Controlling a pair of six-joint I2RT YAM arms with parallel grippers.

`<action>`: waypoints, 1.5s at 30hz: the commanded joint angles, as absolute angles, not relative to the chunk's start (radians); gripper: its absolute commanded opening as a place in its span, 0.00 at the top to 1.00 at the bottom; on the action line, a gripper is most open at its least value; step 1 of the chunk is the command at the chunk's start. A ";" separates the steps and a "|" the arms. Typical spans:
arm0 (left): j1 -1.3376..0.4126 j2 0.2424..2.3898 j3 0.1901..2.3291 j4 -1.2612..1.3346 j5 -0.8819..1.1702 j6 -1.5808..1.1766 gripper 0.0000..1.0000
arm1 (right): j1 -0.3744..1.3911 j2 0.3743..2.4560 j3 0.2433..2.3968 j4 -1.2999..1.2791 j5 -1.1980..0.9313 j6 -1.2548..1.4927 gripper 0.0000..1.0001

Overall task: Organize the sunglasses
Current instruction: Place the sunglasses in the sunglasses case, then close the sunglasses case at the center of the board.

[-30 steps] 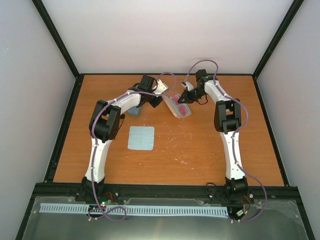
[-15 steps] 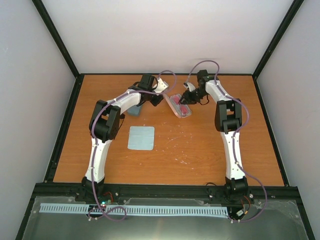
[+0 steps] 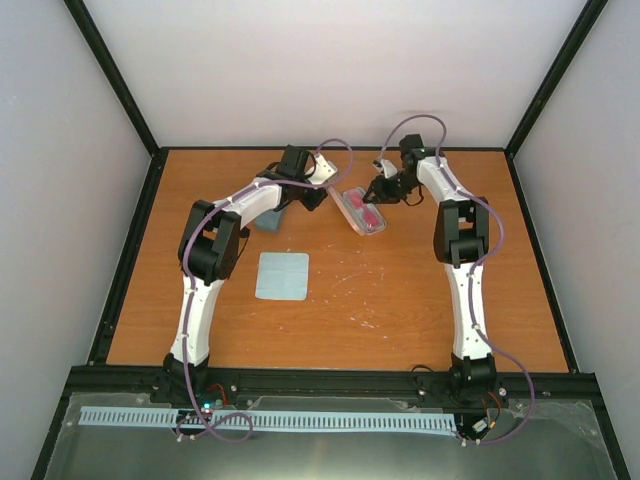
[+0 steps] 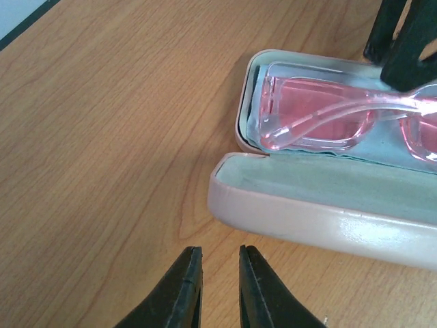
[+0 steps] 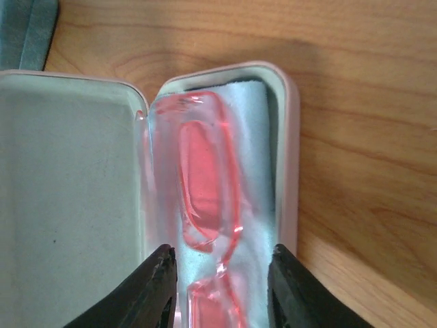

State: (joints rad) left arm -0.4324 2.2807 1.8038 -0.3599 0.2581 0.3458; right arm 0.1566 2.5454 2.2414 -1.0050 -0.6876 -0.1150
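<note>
- Right claw (image 5: 222, 273): its two black fingers stand apart, one on either side of the pink-lensed plastic sunglasses (image 5: 205, 178), low over them. Nothing is clamped. Whether either finger touches the frame cannot be told.
- Left claw (image 4: 218, 256): its fingers are nearly together, with a slim gap between the tips and nothing in it. It sits low over the bare wood, just beside the case's raised lid (image 4: 307, 212).
- Pink-lensed plastic sunglasses: folded, lying lengthwise in the bottom half of the oblong pale-pink hard case (image 3: 362, 212), on a light-blue cloth lining (image 5: 252, 137).
- Oblong pale-pink hard case: open, with the lid hinged back along one long side and showing a pale grey-green interior. It rests on the orange-brown wooden counter (image 3: 420, 290) towards the far edge, between the two claws.
- Square light-blue cloth (image 3: 282, 275): flat on the counter, nearer the arm bases and well apart from the case.
- Blue-grey oblong case (image 3: 268, 222): on the counter under the left arm and partly hidden by it.
</note>
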 commanded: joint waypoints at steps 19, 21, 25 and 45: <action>-0.478 2.211 1.722 -0.370 0.294 0.285 0.82 | 0.126 2.519 2.176 -0.956 -0.564 -0.065 0.94; -0.503 2.213 1.736 -0.374 0.310 0.272 0.82 | 0.131 2.520 2.140 -0.944 -0.563 -0.065 0.94; -0.544 2.225 1.756 -0.375 0.325 0.248 0.82 | 0.139 2.529 2.109 -0.939 -0.568 -0.079 0.95; -0.575 2.373 1.959 -0.420 0.374 0.238 0.82 | 0.163 2.330 1.736 -0.692 -0.676 -0.048 0.97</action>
State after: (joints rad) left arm -0.5667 2.3135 1.8980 -0.4152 0.3267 0.2588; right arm 0.1314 2.3596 1.8084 -0.7010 -0.6468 -0.0616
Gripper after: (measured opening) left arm 0.178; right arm 0.031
